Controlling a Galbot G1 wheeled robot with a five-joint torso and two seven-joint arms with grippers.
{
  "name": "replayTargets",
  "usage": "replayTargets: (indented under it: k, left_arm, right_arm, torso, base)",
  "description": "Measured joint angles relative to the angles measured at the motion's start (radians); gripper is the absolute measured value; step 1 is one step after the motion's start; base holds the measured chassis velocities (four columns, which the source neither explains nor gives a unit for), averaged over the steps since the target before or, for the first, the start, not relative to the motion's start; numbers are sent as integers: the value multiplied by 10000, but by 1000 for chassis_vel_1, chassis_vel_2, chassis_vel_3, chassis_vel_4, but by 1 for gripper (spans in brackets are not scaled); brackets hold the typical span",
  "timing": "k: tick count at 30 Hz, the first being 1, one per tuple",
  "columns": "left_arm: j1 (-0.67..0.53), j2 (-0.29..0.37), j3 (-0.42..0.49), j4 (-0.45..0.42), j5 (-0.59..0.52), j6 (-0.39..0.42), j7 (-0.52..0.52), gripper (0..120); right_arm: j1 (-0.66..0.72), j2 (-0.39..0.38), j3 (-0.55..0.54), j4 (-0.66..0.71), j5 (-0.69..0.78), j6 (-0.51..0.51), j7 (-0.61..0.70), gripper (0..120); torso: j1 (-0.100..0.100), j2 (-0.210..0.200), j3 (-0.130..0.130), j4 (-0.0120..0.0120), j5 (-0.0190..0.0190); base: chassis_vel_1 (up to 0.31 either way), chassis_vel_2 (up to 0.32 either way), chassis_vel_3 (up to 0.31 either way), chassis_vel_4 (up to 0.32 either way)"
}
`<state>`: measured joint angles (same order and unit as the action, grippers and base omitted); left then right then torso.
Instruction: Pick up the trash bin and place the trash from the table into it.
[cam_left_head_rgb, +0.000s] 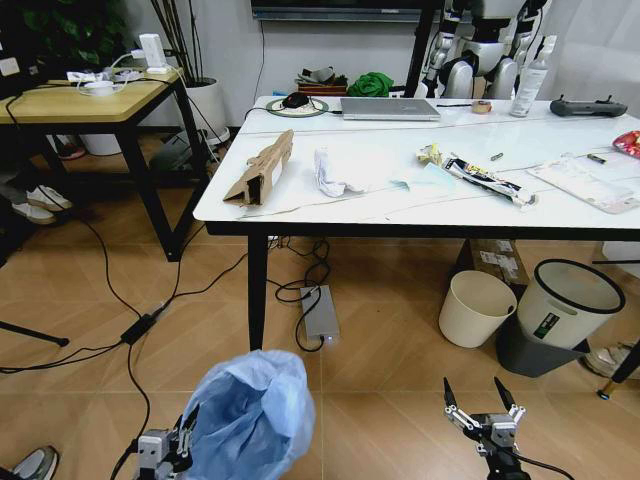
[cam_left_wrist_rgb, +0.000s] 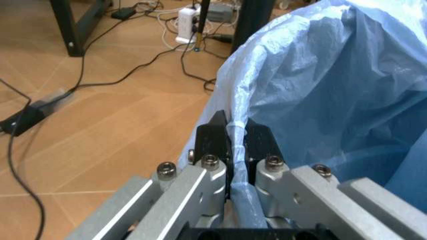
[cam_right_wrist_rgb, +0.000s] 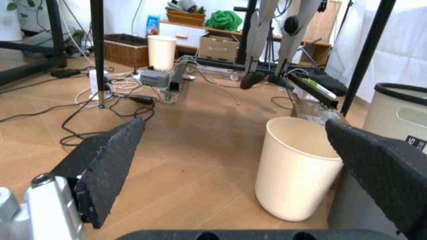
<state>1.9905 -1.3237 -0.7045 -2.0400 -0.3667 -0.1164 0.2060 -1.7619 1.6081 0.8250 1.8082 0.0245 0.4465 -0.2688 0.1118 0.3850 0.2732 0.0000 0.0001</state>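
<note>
Head view: puffy, crinkly light-blue trash bin (cam_left_head_rgb: 250, 412) sat low on floor w/ left gripper (cam_left_head_rgb: 185, 432) at its edge; trash (cam_left_head_rgb: 262, 168) on table (cam_left_head_rgb: 400, 205).
Left wrist: fingers (cam_left_wrist_rgb: 217, 137) clamped on bag rim.
Right wrist: right gripper (cam_right_wrist_rgb: 247, 165) spread wide, nr cream bin (cam_right_wrist_rgb: 297, 167).

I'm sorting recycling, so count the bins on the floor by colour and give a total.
Light-blue bagged bin, held by the left pincer: 1
Cream bins: 3
Grey bin: 1
Total: 5
</note>
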Motion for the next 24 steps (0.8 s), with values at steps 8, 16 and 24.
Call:
replayTargets:
  k: [8,16,24]
  left_arm:
    - [645,105,951,-1271,-820,512,-567,0]
    - [1114,168,1756,-1804,-1212,815,-1078,0]
    - [1063,185,1444,-1560,-1522,1156,-1680,0]
  right_arm:
    - [-90,0,42,101,-22,-52,3,100]
    - [-220,0,178,196,-23,-53,15,100]
    - [-308,0,227,237,-21,-47,25,100]
  torso:
    - [9,19,7,0,0]
    - [99,290,186,0,0]
    - [234,669,432,0,0]
  base:
    - [0,0,0,0]
    - [0,0,0,0]
    - [0,0,0,0]
